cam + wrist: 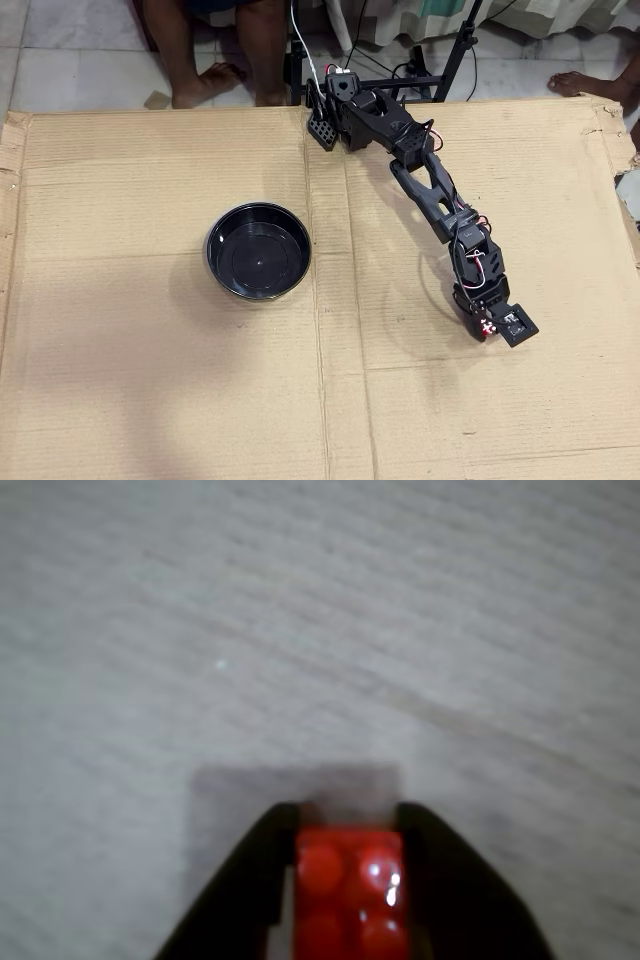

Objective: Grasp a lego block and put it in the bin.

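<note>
Gripper: gripper [348,825] was closed onto the lego block [350,895], one black jaw pressed against each long side; no gap showed at either contact in the wrist view.
Hold: the studs faced the wrist camera and the brick sat square between the jaws, which judged as a stable side grip, not a corner pinch.
Height: a soft rectangular shadow lay on the surface just beyond the fingertips; whether the block was lifted clear or touching could not be told.
Arm: in the overhead view the arm [425,180] reached out from its base at the far edge towards the right half of the sheet, the gripper [487,328] at its end with a red speck just visible there.
Surface: cardboard sheet [150,400], creased, otherwise bare around the gripper.
Bin: the bin [218,275] stood well apart, to the left of the gripper in the overhead view, and was empty.
Progress (judgement): grasp made; carry across and release over the bin remained.
Surroundings: bare feet [215,85] on tiles beyond the sheet.
</note>
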Robot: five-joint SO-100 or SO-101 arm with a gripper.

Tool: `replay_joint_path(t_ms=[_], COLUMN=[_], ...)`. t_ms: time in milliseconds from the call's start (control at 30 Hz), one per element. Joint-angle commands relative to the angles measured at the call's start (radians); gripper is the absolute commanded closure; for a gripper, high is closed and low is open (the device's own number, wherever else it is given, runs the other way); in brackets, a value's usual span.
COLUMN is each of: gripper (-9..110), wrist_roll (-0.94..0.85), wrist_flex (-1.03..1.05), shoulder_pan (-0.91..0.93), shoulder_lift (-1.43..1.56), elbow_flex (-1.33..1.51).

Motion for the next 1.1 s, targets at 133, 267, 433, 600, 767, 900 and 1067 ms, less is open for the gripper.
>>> replay_joint_path(t_ms=[133,267,433,600,767,900,1067], gripper=[101,101,101,101,101,101,101], wrist_roll=[0.006,0.006,0.002,0.005,0.006,0.006,0.006], wrist_flex=[-0.006,-0.006,-0.003,0.104,0.186,0.241,0.252], shoulder_pan=[0.017,0.026,0.048,0.066,0.094,0.121,0.146], shoulder_lift=[0.023,0.026,0.072,0.179,0.256,0.313,0.348], elbow_flex=[-0.02,-0.029,-0.015,0.034,0.064,0.064,0.064])
